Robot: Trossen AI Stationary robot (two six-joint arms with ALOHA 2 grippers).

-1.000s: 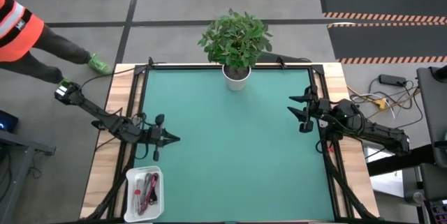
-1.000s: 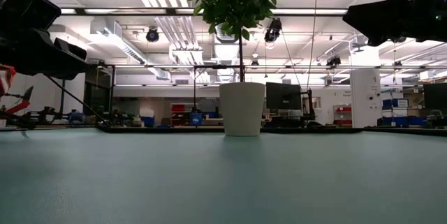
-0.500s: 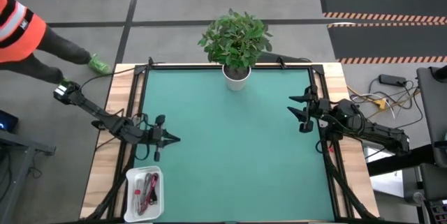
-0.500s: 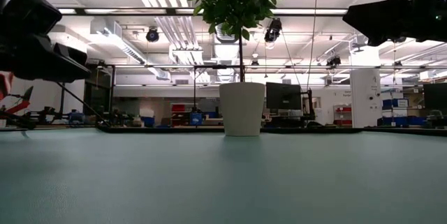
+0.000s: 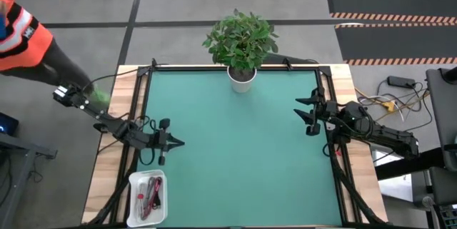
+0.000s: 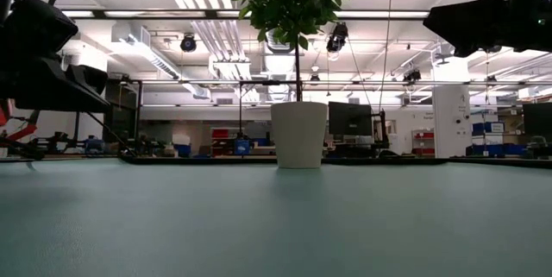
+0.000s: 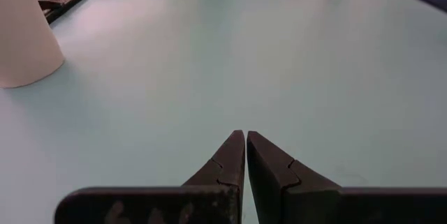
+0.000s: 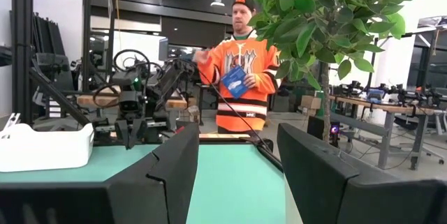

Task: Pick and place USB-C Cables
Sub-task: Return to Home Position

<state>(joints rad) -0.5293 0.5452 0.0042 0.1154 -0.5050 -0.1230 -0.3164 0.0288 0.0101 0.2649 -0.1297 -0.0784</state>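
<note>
The USB-C cables (image 5: 149,192) lie bunched together in a white tray (image 5: 133,213) on the mat's near left corner; a magenta one and darker ones show. My left gripper (image 5: 181,143) hovers shut above the mat's left edge, just beyond the tray, pointing toward the table's right; its shut fingers (image 7: 245,142) have nothing between them. My right gripper (image 5: 303,116) stands open at the mat's right edge, pointing left, with nothing between its fingers (image 8: 237,154). The right wrist view shows the tray (image 8: 43,148) across the table.
A potted plant in a white pot (image 5: 242,79) stands at the middle of the far edge, and its pot (image 7: 23,35) shows in the left wrist view. A person in an orange jersey (image 5: 21,36) stands beyond the far left corner. The green mat (image 5: 243,158) lies bare between the arms.
The right gripper has kept its place, the left one has sunk a little, and both have kept their openings. The person in orange has shifted closer behind my left arm at the table's far left corner.
</note>
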